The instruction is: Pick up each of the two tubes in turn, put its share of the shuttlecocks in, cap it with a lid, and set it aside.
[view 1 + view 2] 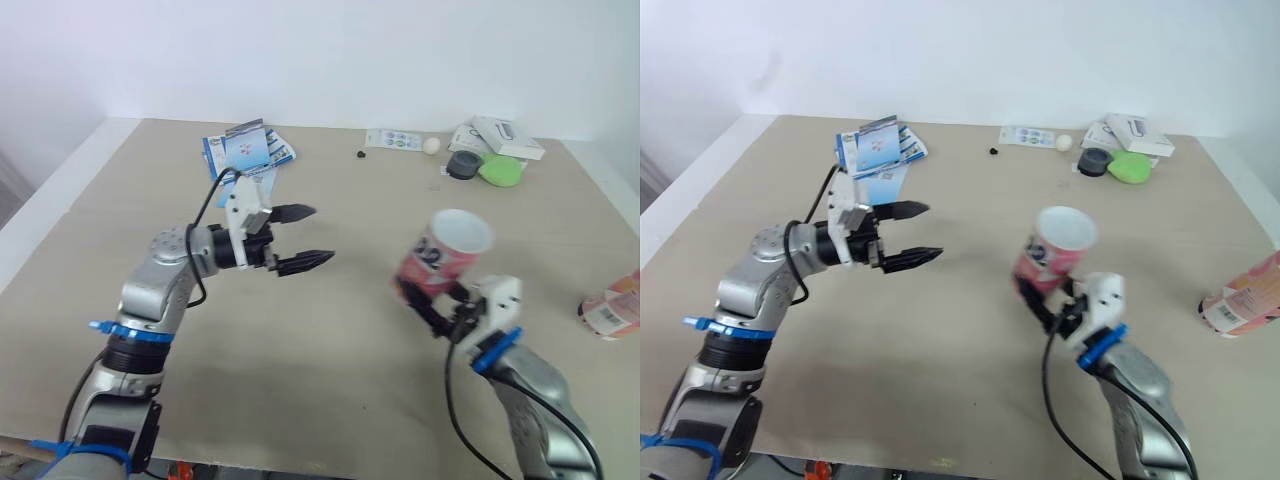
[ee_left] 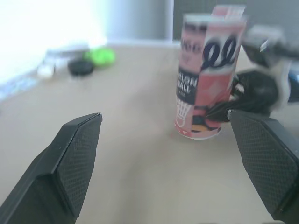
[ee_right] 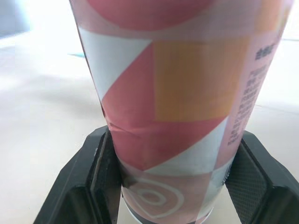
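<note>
The tan table (image 1: 330, 340) carries everything. Over it, the right gripper (image 1: 432, 300) pinches the base of 1 pink tube (image 1: 445, 250) between its 2 fingers, holding it upright near the table's right-middle; whether the base rests on the table I cannot tell. The left gripper (image 1: 322, 235) hangs in the air to the left, well apart from the tube, with its 2 fingers spread and nothing between them, pointing toward it. The 2nd tube (image 1: 612, 305) stands upright at the table's right edge. A blue packet (image 1: 248, 150) sits at the far side, and a black lid (image 1: 462, 165) lies far right, touching a green thing (image 1: 500, 170). This looks like tube 1's setting-aside step. Next, the right gripper likely has to set the tube down and let go.
</note>
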Motion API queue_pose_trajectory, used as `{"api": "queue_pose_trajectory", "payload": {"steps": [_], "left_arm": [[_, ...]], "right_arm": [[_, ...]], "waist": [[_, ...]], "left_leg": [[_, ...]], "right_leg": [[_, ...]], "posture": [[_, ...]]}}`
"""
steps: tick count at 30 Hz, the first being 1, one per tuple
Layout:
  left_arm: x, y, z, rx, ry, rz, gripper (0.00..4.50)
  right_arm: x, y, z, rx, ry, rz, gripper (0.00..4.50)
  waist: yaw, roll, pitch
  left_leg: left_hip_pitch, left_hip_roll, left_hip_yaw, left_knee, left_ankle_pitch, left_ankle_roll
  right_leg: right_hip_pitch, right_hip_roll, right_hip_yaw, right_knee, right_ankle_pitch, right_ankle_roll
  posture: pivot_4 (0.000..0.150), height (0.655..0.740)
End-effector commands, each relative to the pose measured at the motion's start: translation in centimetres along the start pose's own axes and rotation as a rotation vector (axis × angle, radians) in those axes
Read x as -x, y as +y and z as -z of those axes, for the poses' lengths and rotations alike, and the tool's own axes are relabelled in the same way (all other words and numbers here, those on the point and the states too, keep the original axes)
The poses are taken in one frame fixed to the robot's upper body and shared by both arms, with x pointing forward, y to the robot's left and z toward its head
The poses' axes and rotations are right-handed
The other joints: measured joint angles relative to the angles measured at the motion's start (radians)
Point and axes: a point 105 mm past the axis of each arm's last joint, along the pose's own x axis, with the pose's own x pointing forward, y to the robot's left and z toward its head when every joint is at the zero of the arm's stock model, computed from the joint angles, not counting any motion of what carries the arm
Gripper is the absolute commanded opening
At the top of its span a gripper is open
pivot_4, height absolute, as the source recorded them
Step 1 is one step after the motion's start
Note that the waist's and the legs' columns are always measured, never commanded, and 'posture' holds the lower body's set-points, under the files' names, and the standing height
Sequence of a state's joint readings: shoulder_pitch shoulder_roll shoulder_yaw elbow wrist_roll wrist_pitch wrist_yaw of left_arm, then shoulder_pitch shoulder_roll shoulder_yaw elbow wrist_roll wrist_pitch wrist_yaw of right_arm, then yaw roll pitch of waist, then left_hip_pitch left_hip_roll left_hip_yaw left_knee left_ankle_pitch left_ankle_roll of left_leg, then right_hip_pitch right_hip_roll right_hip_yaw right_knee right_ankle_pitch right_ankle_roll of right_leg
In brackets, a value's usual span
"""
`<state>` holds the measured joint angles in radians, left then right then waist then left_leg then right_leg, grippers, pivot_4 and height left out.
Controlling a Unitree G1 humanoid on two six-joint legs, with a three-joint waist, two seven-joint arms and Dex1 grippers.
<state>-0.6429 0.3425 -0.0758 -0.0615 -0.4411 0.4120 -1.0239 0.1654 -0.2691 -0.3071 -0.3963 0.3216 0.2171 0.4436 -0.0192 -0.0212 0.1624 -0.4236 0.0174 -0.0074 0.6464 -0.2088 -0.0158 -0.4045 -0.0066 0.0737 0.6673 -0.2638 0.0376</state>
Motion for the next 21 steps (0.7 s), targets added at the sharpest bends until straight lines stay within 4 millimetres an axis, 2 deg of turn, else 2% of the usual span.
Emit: {"api": "queue_pose_trajectory", "payload": {"steps": [1,3,7,15,17,20,21], "left_arm": [[-2.3,-1.4,-0.7,-0.008,-0.050,0.059,4.50],[-3.6,-2.2,0.0,0.001,-0.050,0.089,4.50],[-4.7,-3.3,0.7,0.026,-0.060,0.128,4.50],[-3.9,-2.7,1.7,0.033,-0.035,0.085,4.50],[-3.8,-2.6,1.8,0.030,-0.034,0.068,4.50],[-3.6,-2.7,2.1,0.033,-0.027,0.063,4.50],[-3.6,-2.8,2.2,0.036,-0.024,0.061,4.50]], "right_arm": [[1.8,-4.6,-2.3,0.031,-0.101,0.334,2.90],[2.7,-6.9,-1.5,-0.002,-0.093,0.475,2.90],[2.7,-9.2,-0.3,-0.044,-0.075,0.574,2.90],[1.9,-9.0,1.1,-0.077,-0.035,0.535,2.90],[2.0,-9.0,1.3,-0.061,-0.022,0.533,3.69],[2.1,-8.4,1.0,-0.040,-0.030,0.508,4.33],[2.3,-8.1,0.9,-0.040,-0.035,0.502,4.33]], "waist": [[-0.005,0.000,0.000],[-0.007,0.000,0.000],[-0.008,0.001,0.000],[-0.010,0.006,0.000],[-0.010,0.006,0.000],[-0.010,0.006,0.000],[-0.010,0.006,0.000]], "left_leg": [[0.000,0.000,0.000,0.001,0.000,0.000],[0.000,-0.001,0.002,0.003,0.001,0.001],[0.002,-0.001,0.006,0.005,0.004,0.006],[0.004,0.006,0.009,0.004,0.006,0.010],[0.004,0.007,0.009,0.004,0.006,0.010],[0.003,0.007,0.010,0.004,0.006,0.010],[0.003,0.007,0.010,0.004,0.006,0.010]], "right_leg": [[0.000,0.000,0.001,0.000,0.001,0.001],[0.000,0.000,0.003,0.000,0.002,0.004],[0.000,0.003,0.005,0.000,0.007,0.003],[0.000,0.012,0.007,0.000,0.013,-0.002],[0.000,0.012,0.007,0.000,0.013,-0.003],[-0.001,0.012,0.007,0.000,0.013,-0.003],[-0.001,0.012,0.007,0.000,0.013,-0.002]], "posture": [[0.150,0.7400],[0.150,0.7400],[0.150,0.7400],[0.150,0.7400],[0.150,0.7400],[0.150,0.7400],[0.150,0.7400]]}}
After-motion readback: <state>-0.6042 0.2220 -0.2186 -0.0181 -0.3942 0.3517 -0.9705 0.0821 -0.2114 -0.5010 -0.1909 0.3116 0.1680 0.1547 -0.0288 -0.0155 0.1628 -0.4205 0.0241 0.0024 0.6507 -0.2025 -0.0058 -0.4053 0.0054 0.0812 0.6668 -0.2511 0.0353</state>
